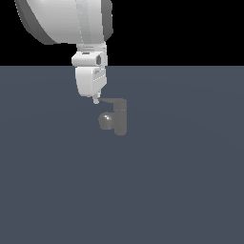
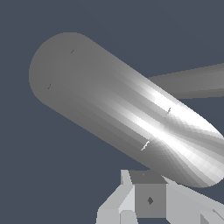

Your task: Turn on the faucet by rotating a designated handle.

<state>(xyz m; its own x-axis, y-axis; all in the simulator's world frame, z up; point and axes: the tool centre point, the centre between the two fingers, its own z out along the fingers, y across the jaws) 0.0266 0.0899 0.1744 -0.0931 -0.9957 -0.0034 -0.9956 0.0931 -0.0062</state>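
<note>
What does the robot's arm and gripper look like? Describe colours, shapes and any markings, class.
The arm is bulky, rounded, glossy white with grey shading. It narrows to a white, blocky wrist and gripper. The wrist view shows pale grey, angular fingers and a small dark diamond mark. No cables are visible.

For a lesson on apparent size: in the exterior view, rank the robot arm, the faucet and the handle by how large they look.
1. Robot arm, though it may simply be nearer the camera.
2. Faucet.
3. Handle, the thin lever on top.
</note>
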